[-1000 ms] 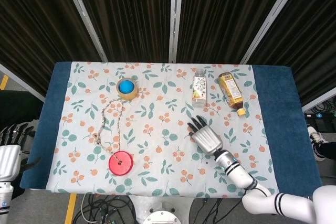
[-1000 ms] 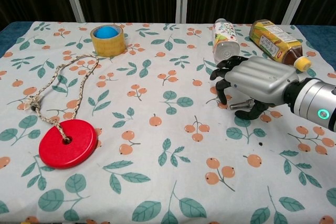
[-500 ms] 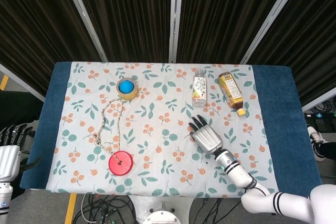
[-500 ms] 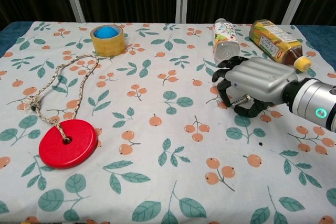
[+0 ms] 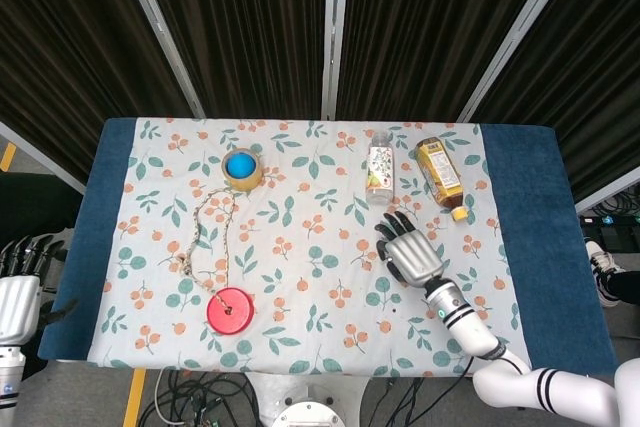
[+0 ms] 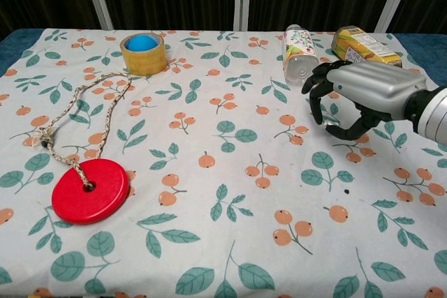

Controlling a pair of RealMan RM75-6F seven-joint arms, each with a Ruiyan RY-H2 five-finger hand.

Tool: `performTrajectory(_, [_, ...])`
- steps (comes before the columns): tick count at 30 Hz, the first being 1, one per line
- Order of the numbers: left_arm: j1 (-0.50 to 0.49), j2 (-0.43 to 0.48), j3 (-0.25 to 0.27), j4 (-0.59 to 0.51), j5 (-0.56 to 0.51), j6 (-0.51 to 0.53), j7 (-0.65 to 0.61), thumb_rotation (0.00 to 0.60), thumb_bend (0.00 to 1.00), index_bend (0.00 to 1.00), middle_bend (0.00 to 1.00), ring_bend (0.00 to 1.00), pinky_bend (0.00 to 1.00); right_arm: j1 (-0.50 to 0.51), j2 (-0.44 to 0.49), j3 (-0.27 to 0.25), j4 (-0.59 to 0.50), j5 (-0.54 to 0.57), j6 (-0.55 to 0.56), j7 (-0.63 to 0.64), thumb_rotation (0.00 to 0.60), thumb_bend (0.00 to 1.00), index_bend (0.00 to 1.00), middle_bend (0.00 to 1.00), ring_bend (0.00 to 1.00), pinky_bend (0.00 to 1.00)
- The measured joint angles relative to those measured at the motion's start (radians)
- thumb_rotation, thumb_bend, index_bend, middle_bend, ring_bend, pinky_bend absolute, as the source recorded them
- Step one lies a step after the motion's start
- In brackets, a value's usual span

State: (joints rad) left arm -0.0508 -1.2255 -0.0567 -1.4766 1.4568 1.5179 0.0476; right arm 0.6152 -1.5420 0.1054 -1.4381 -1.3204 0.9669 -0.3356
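The right robot hand (image 6: pixel 363 95) hovers just above the tabletop (image 6: pixel 209 242) with its fingers (image 6: pixel 318 92) curled, grasping a small silver metal cylinder; in the head view it (image 5: pixel 412 255) sits right of the cloth's centre. Nearest to it, at about eleven o'clock, a clear plastic bottle (image 6: pixel 297 54) lies on its side, cap end away from the robot hand, and at about one o'clock lies an amber tea bottle (image 6: pixel 363 45) with a yellow cap, partly hidden behind the knuckles. Both look like light, thin-walled plastic, smooth and rounded, so likely to roll or slip under a sideways push; a wrap around the labelled middle of the barrel seems the surest hold, since the neck is narrow and the cap slick. Farther out, at ten o'clock, a roll of tape (image 6: pixel 143 52) stands with a blue ball (image 6: pixel 144 42) nested in it, and at eight o'clock a red disc (image 6: pixel 91 190) lies tied to a looped rope (image 6: pixel 98 113). The left robot hand (image 5: pixel 17 292) rests off the tabletop's left edge, fingers spread, holding nothing.
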Motion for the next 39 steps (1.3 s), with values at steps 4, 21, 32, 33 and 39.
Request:
performTrajectory(4, [-0.002, 0.002, -0.001, -0.004, 0.0, -0.003, 0.004, 0.6, 0.13, 0.16, 0.1, 0.0, 0.0, -0.014, 0.02, 0.004, 0.002, 0.006, 0.008, 0.064, 0.6, 0.35, 0.61, 0.19, 0.0, 0.0])
performTrajectory(21, [-0.012, 0.003, -0.004, -0.006, -0.001, -0.013, 0.013, 0.6, 0.13, 0.16, 0.1, 0.0, 0.0, -0.05, 0.056, -0.008, 0.029, -0.018, 0.049, 0.164, 0.6, 0.35, 0.57, 0.19, 0.0, 0.0])
performTrajectory(32, [-0.012, 0.006, -0.006, -0.012, 0.002, -0.006, 0.017, 0.6, 0.13, 0.16, 0.1, 0.0, 0.0, -0.068, 0.099, -0.005, -0.022, -0.077, 0.128, 0.211, 0.6, 0.35, 0.4, 0.19, 0.0, 0.0])
performTrajectory(33, [-0.012, 0.007, -0.006, -0.014, 0.003, -0.005, 0.018, 0.6, 0.13, 0.16, 0.1, 0.0, 0.0, -0.075, 0.111, -0.005, -0.033, -0.086, 0.145, 0.219, 0.6, 0.35, 0.38, 0.19, 0.0, 0.0])
performTrajectory(39, [-0.015, 0.006, -0.009, -0.011, 0.005, -0.003, 0.018, 0.6, 0.13, 0.15, 0.1, 0.0, 0.0, -0.163, 0.233, -0.017, -0.104, -0.13, 0.294, 0.263, 0.6, 0.35, 0.25, 0.17, 0.0, 0.0])
